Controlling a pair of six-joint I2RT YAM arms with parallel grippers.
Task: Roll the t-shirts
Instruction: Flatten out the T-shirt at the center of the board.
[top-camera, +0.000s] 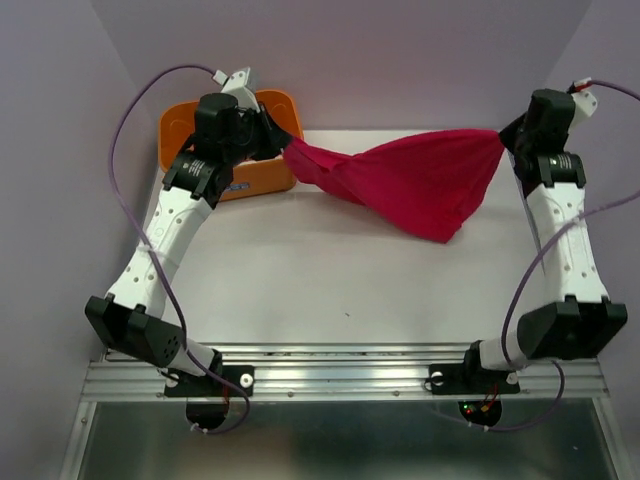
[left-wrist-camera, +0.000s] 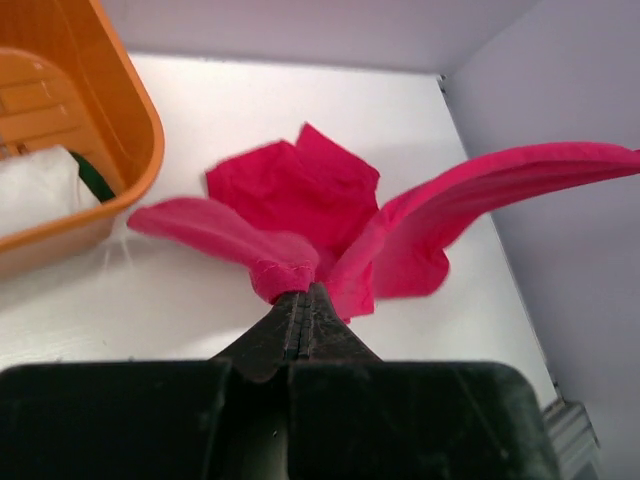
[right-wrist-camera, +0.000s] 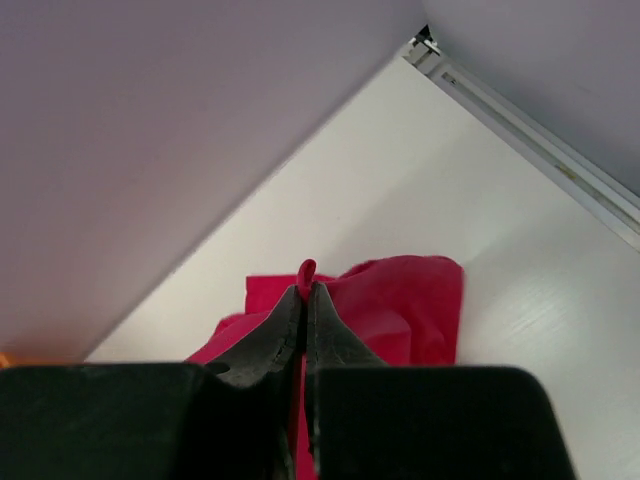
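Both arms stretched far forward, elbows folded low near bases. Left arm (top-camera: 165, 235) angles inward, left pincer (top-camera: 283, 146) up in air, jaws squeezed tight on t-shirt (top-camera: 420, 180) end. Right arm (top-camera: 565, 235) runs pretty much straight ahead, right pincer (top-camera: 505, 136) also up, jaws clamped on opposite end.

An orange basket (top-camera: 172, 125) is set at the ten o'clock corner of a white table (top-camera: 330, 290); a white item (left-wrist-camera: 35, 190) is seen inside.

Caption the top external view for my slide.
Left end effector and right end effector pinch the t-shirt, stretched between them over the table.
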